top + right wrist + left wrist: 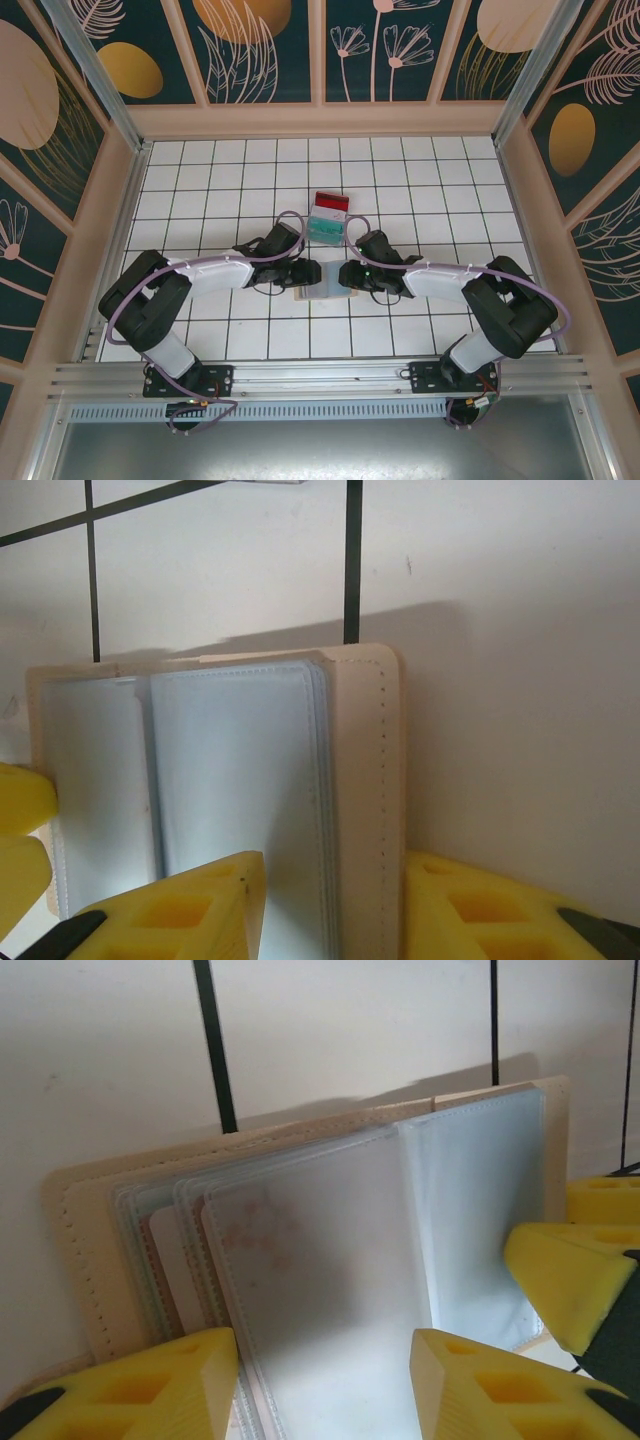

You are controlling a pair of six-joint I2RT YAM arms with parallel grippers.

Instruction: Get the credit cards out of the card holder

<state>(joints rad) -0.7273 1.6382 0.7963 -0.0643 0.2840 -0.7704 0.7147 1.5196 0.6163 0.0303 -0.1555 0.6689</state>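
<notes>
Your left gripper (pixel 322 1355) hangs half open over the card holder's (pixel 322 293) clear sleeves (pixel 320 1250), clamping nothing. Your right gripper (pixel 333 880) straddles the holder's right cover edge (pinched or merely pressed, I cannot tell). Removed credit cards (pixel 330 215) lie on the tiles beyond. A reddish card (pixel 262 1235) seems left inside, so work it out sideways; open tiles lie all round.

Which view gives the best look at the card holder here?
The left wrist view: the card holder lies open, its clear sleeves fanned over the stitched tan cover. The right wrist view shows its other half and cover edge close up. In the top view it is a small, partly covered pale patch.
</notes>
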